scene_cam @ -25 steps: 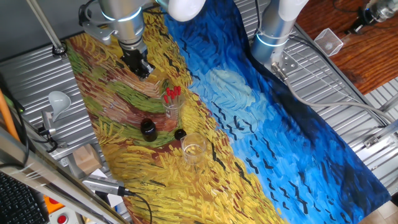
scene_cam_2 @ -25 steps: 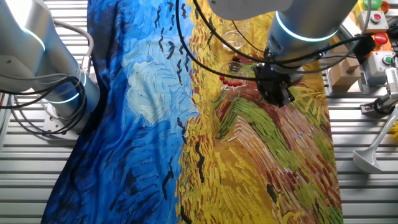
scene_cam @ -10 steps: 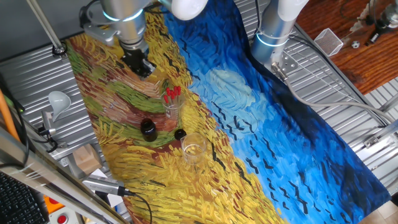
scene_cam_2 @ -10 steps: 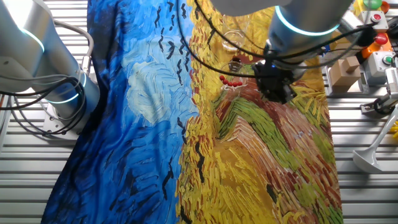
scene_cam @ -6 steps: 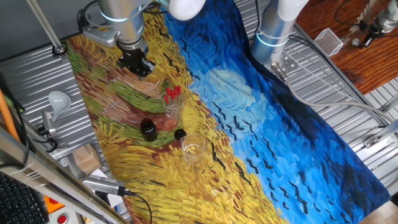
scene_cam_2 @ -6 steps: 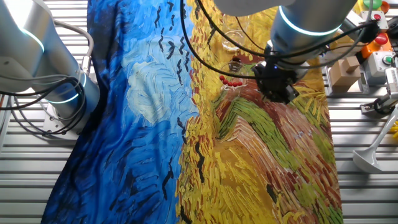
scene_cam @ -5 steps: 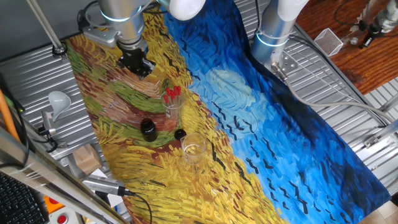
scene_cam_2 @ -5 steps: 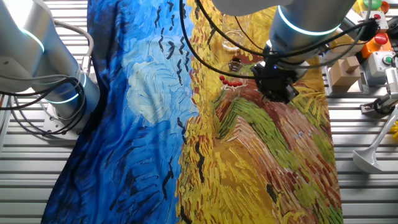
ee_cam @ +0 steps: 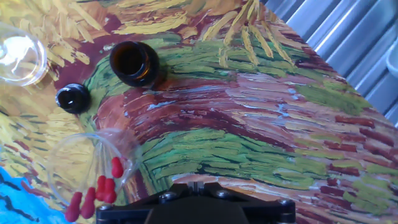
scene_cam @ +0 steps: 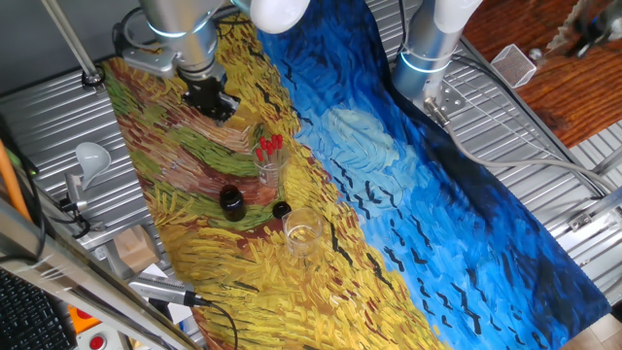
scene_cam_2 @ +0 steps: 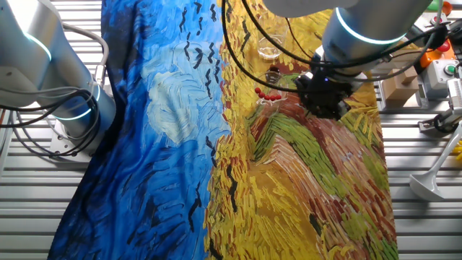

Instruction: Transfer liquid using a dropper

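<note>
I see the table (scene_cam: 544, 165) of ribbed metal under a painted cloth (scene_cam: 408, 214). On the cloth stand a clear beaker of red droppers (scene_cam: 269, 167), a dark bottle (scene_cam: 231, 202), a black cap (scene_cam: 281, 209) and an empty glass (scene_cam: 302, 233).

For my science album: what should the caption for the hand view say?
Red-bulbed droppers wait in a clear cup near an open brown bottle.

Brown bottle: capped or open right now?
Open. In the hand view the brown bottle stands upright with a bare dark mouth, and its black cap lies apart on the cloth beside it.
</note>
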